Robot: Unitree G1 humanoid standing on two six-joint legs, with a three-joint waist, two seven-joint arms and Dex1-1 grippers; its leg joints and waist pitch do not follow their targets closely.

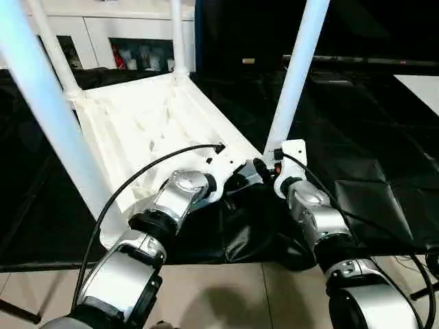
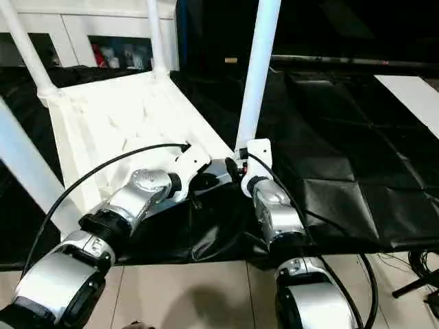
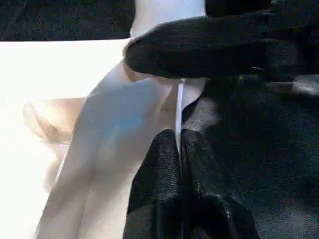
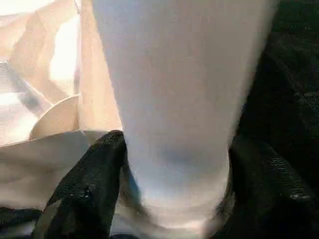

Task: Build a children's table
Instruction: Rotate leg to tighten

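Table top [image 1: 147,127] lay upside down on black sheet [image 1: 357,171], ribbed side up, 4 legs [image 1: 296,72] standing in corner sockets. Right gripper [image 4: 174,184] sat spread around the near-right leg's base, 1 finger [image 4: 87,189] each side, touching it. Left gripper [image 3: 178,144] had its fingers closed on the top's thin edge beside that socket. White cabinet [image 1: 116,34] stood behind.

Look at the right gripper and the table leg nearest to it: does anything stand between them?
Nothing visible does. The right gripper has a black finger on each side of the near leg, low down where it meets the upturned table top. The left gripper is shut on the top's edge, beside that corner.
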